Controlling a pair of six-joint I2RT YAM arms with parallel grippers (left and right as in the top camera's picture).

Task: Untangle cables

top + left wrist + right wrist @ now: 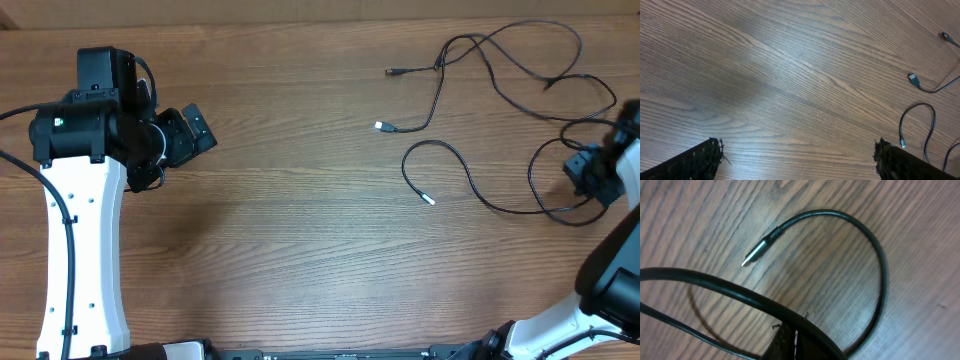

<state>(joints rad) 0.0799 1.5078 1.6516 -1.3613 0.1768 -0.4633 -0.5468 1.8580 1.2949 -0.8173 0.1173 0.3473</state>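
The cables lie spread out at the far right of the table as long thin black loops point(520, 60), with a lower loop point(470, 175) ending in a metal tip point(428, 200). Two plug ends point(383, 126) point left. My right gripper point(585, 172) sits at the right edge among the loops, shut on a cable point(740, 292) that runs across its tips point(796, 339). A metal-tipped end point(754, 256) lies on the wood just beyond. My left gripper point(205, 128) hovers far to the left, open point(797, 150) with nothing between its fingers.
The wooden table point(300, 230) fills the view. The left wrist view catches plug ends point(913, 79) and a cable loop point(927, 120) at its right edge. The white arm bases point(85, 260) stand at the front left and front right.
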